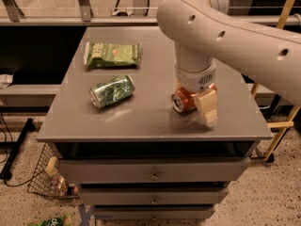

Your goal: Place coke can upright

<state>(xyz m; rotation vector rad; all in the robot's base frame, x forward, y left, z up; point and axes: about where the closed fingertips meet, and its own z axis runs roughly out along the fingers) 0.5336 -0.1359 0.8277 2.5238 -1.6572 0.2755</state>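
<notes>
1. The gripper (200, 102) hangs low over the right part of the table (141, 119), right at the coke can (182, 99); it is still spread, not clamped.
2. The coke can lies on its side, silver end facing front-left.
3. A green can (112, 91) lies well to the left, with a snack bag (113, 54) behind it.

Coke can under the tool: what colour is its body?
The coke can is red with a silver end, in the camera view; the tool is directly over it.
</notes>
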